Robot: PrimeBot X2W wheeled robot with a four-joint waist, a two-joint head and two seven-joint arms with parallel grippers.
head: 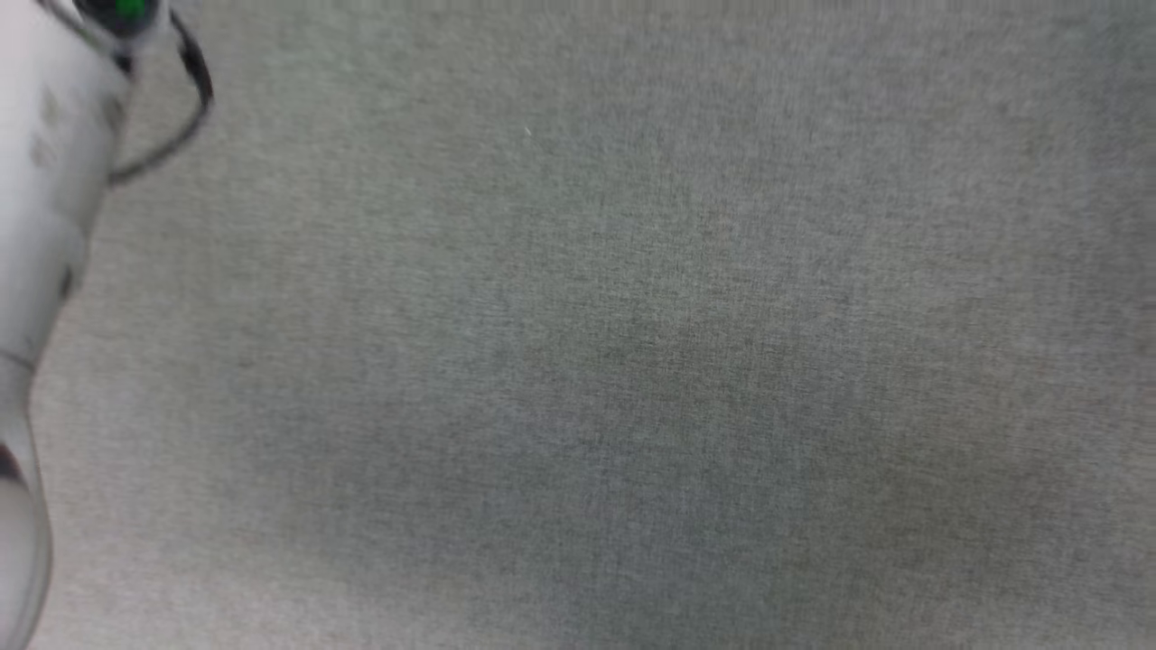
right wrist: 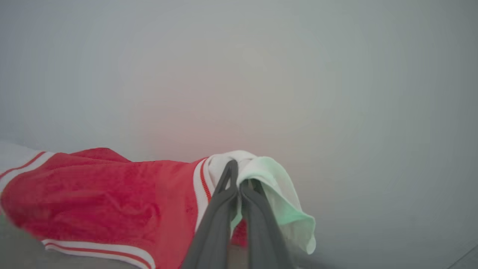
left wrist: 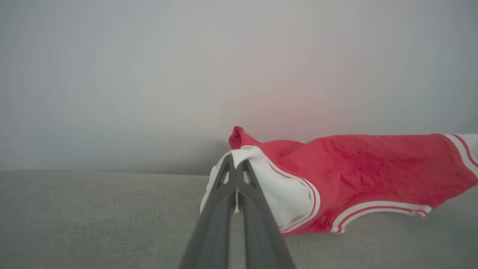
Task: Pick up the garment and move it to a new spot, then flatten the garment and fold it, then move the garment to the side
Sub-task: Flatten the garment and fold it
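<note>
The garment (left wrist: pixel 373 168) is a bright red T-shirt with white sleeves and thin red-and-white stripes. In the left wrist view my left gripper (left wrist: pixel 236 164) is shut on a white sleeve, and the red body stretches away to the right just above the grey fabric surface (left wrist: pixel 93 216). In the right wrist view my right gripper (right wrist: pixel 238 175) is shut on the other white sleeve of the garment (right wrist: pixel 93 194), whose red body runs off to the left. The cloth hangs taut between the two grippers.
The head view looks down on a grey woven surface (head: pixel 632 361), with a pale forearm (head: pixel 45 181) and a dark cable loop (head: pixel 181 99) at the left edge. A plain pale wall (left wrist: pixel 186 74) rises behind the surface.
</note>
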